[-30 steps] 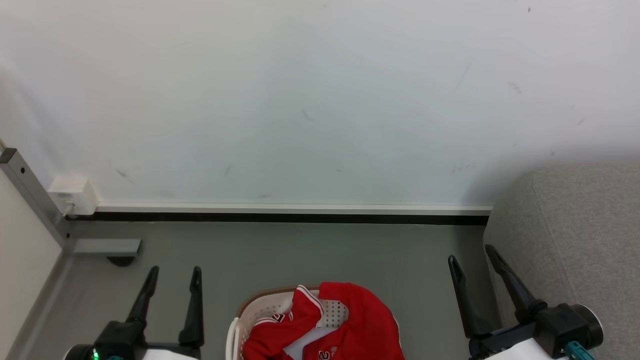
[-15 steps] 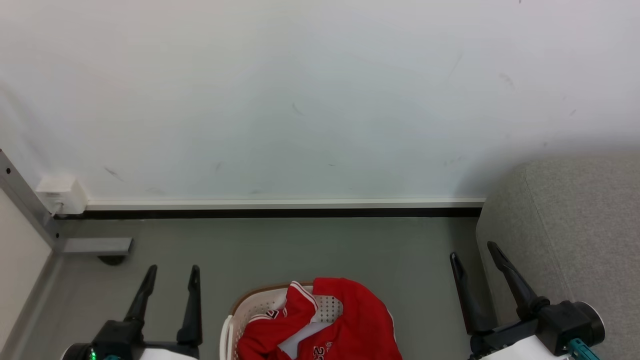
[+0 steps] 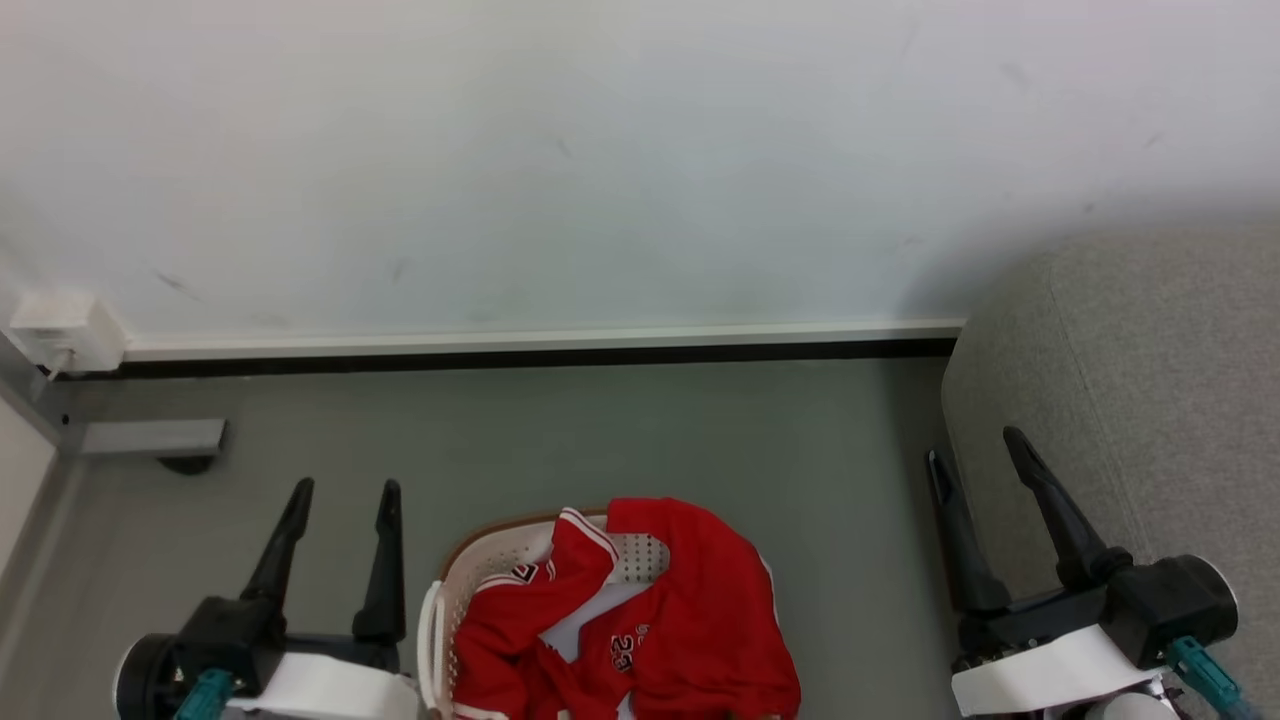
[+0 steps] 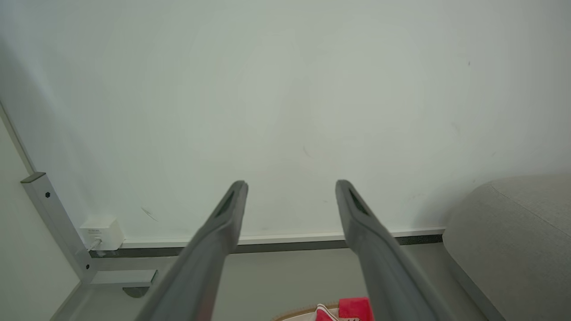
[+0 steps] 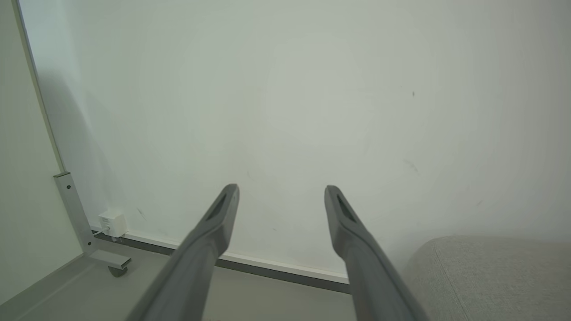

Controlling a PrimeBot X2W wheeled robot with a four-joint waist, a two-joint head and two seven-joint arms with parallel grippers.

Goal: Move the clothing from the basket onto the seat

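Rumpled red clothing (image 3: 690, 620) heaped in basket (image 3: 470, 585)

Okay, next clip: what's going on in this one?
Nothing is being handled yet. The red clothing lies heaped in the basket on the floor, between the robot's arms. The left pincer and right pincer are both open and empty. The grey sofa stands beside the right pincer.

Left hand (image 3: 347, 484) and right hand (image 3: 972, 444), both empty, jaws apart.
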